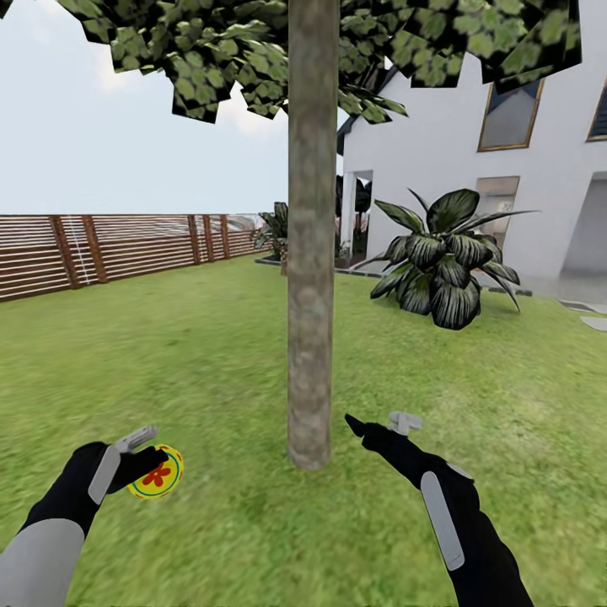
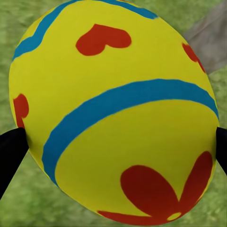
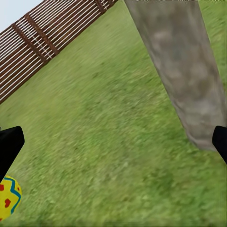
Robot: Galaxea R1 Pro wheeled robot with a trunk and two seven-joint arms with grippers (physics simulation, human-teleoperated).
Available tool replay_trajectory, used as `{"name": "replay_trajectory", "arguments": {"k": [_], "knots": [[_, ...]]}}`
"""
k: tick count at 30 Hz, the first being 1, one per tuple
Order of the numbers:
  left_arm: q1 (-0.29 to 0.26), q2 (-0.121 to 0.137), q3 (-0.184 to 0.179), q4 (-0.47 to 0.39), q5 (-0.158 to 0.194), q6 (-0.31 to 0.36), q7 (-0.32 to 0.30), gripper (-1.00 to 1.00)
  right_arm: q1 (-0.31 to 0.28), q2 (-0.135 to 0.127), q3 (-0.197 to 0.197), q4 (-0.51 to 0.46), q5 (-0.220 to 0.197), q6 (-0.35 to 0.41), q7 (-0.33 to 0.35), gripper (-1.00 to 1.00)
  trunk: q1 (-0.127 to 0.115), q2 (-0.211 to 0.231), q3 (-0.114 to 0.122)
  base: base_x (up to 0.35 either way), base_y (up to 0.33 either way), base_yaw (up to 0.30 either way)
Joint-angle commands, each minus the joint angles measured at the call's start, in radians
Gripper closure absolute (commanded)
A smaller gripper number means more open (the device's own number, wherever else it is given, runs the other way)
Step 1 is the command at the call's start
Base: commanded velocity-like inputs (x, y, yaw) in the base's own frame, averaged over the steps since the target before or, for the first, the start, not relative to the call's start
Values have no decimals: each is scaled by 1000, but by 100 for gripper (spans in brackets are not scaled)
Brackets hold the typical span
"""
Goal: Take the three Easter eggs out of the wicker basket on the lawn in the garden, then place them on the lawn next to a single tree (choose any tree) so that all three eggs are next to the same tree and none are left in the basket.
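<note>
Presently both arms reach forward and low over the lawn (image 1: 211, 354), one either side of the tree (image 1: 310, 253). The left gripper (image 1: 145, 459) is clamped on an Easter egg (image 1: 158, 474), held above the grass just left of the trunk base; in the left wrist view the dark fingertips (image 2: 10, 153) press the egg (image 2: 113, 113) at opposite flanks. The egg's long axis runs roughly along the gripper's line, with one end, bearing a red flower, facing the head camera. Blue bands and red petals mark its yellow shell.

The right gripper (image 1: 379, 424) hovers close beside the trunk on its right, jaws spread wide and holding nothing; its fingertips (image 3: 9, 144) frame bare grass and the trunk's foot (image 3: 189, 75). Beyond stand a slatted wooden fence (image 1: 110, 249), a white house (image 1: 472, 143) and a broad-leaved shrub (image 1: 443, 257).
</note>
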Motion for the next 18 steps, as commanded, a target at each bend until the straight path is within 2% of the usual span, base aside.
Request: {"name": "replay_trajectory", "arguments": {"k": [1, 13, 18], "knots": [[-1, -1, 1, -1, 10, 5, 6, 100, -1, 1, -3, -1, -5, 5, 3, -100, 0, -1, -3, 0, 0, 0], [-1, -1, 1, -1, 10, 5, 6, 100, -1, 1, -3, -2, -5, 1, 5, -100, 0, -1, -5, 3, 0, 0], [-1, -1, 1, -1, 10, 5, 6, 100, -2, 1, -3, -1, -5, 10, 4, -100, 0, -1, -7, 204, 116, 0]]}}
